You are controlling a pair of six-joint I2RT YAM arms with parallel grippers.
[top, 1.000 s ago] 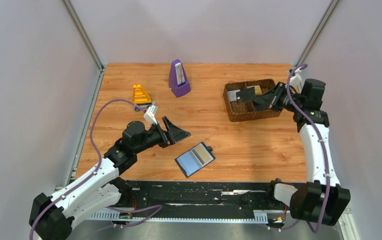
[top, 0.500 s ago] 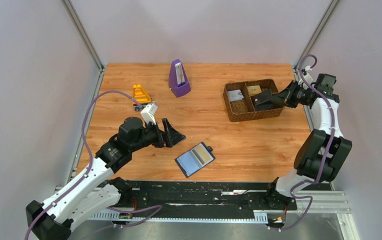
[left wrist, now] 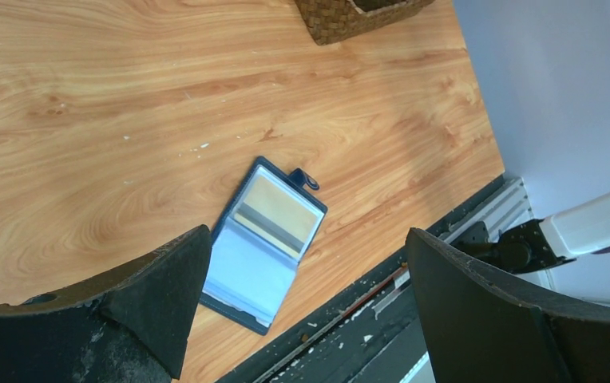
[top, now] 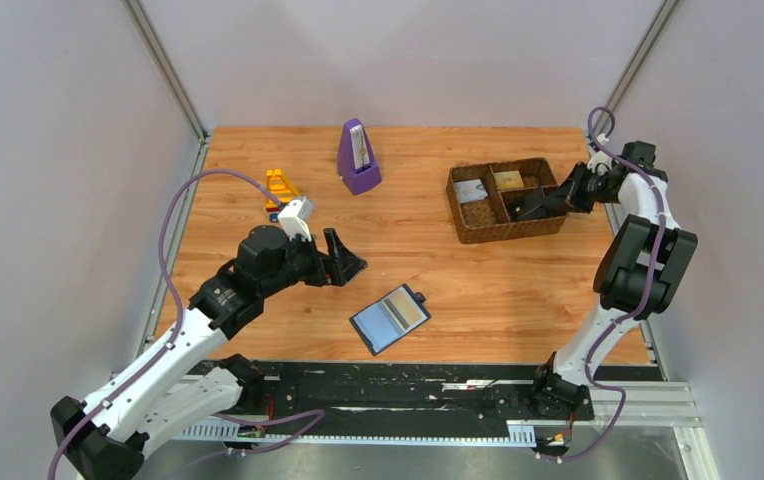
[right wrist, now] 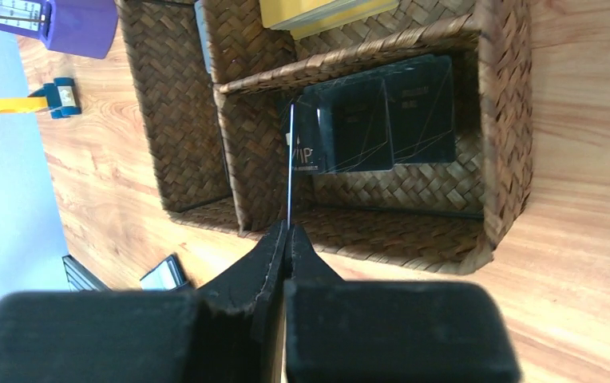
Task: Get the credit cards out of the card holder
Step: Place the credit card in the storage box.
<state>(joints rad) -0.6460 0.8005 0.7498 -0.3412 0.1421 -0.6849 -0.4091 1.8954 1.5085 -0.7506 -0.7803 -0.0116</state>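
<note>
The card holder (top: 390, 318) lies open on the wooden table, black cover down and blue-grey pages up (left wrist: 266, 239); its upper page shows a tan face with a grey band. My left gripper (top: 350, 255) hovers up and left of it, open and empty (left wrist: 308, 238). My right gripper (right wrist: 288, 230) is shut on a thin credit card (right wrist: 289, 159), seen edge-on, above the basket's near right compartment. Other dark credit cards (right wrist: 382, 120) lie overlapping in that compartment. In the top view my right gripper (top: 541, 206) is over the basket's right end.
The brown woven basket (top: 458, 222) stands at the back right, with a whitish card (top: 473, 190) and a gold-tan card (top: 508, 180) in its other compartments. A purple metronome (top: 358, 158) and an orange toy (top: 281, 188) stand further back. The black rail (top: 398, 385) runs along the near edge.
My right arm has drawn back to the right, carrying the card from the basket's middle to its right end. My left gripper has lifted slightly back and left, away from the holder.
</note>
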